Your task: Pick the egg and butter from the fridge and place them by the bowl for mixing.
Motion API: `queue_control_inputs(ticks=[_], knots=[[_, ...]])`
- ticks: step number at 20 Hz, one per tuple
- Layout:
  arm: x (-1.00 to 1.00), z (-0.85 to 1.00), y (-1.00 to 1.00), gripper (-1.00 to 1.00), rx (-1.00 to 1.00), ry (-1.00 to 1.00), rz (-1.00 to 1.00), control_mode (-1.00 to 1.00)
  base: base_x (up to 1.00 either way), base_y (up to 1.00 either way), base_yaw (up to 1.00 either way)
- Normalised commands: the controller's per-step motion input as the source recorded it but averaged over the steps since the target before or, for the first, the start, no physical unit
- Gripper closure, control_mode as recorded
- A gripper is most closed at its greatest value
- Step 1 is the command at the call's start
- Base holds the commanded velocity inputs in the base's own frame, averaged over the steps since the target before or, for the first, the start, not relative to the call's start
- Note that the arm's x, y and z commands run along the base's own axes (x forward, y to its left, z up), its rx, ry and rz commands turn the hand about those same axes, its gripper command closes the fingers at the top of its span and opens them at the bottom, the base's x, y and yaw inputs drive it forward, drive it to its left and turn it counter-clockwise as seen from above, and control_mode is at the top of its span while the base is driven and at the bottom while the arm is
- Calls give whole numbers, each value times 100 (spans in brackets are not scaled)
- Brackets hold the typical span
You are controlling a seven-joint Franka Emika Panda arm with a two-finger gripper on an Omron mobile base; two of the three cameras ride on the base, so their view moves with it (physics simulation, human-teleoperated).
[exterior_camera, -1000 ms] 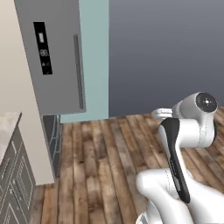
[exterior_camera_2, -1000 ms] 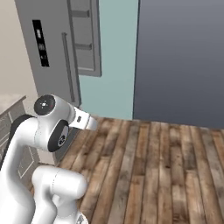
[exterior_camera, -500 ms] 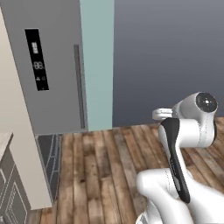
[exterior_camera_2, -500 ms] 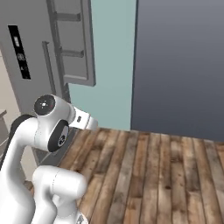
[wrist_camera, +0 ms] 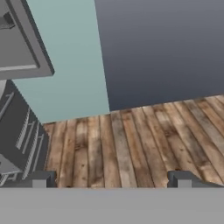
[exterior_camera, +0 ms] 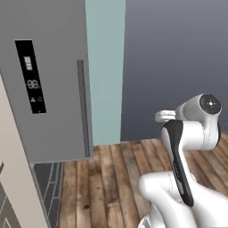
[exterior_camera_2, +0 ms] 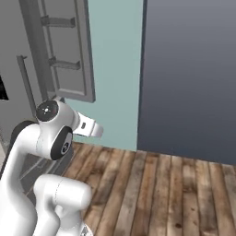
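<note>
The fridge [exterior_camera: 53,89] is a tall grey unit at the left, with a black vertical panel [exterior_camera: 33,75] and a long bar handle [exterior_camera: 82,107] on one door. One fridge door [exterior_camera_2: 64,50] stands open, with bars across its inner shelves, and its edge [wrist_camera: 22,48] fills the top left of the hand view. My gripper [wrist_camera: 111,180] is open, its fingertips [wrist_camera: 39,179] wide apart with nothing between them, looking at bare floor to the right of the fridge. The arm is folded close above the base. The egg, the butter and the bowl are out of view.
A teal wall strip [exterior_camera: 104,67] and a dark grey wall [exterior_camera_2: 189,73] stand behind the wooden plank floor [wrist_camera: 131,140]. A beige cabinet side [exterior_camera: 13,169] rises at the far left. The fridge's dark lower front [wrist_camera: 17,127] sits low on the left of the hand view.
The whole picture has shifted: the base has driven nearer the fridge, which now looms larger. The arm keeps its folded pose and the gripper stays open.
</note>
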Motion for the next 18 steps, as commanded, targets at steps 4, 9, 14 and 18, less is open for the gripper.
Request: queue_control_inputs(ticks=[4,9,14,18], knots=[[0,0,0,-100,0,0,0,100,56,-31,24],[0,0,0,-100,0,0,0,100,51,-31,28],[0,0,0,-100,0,0,0,100,47,-39,22],[0,0,0,-100,0,0,0,100,38,-47,18]])
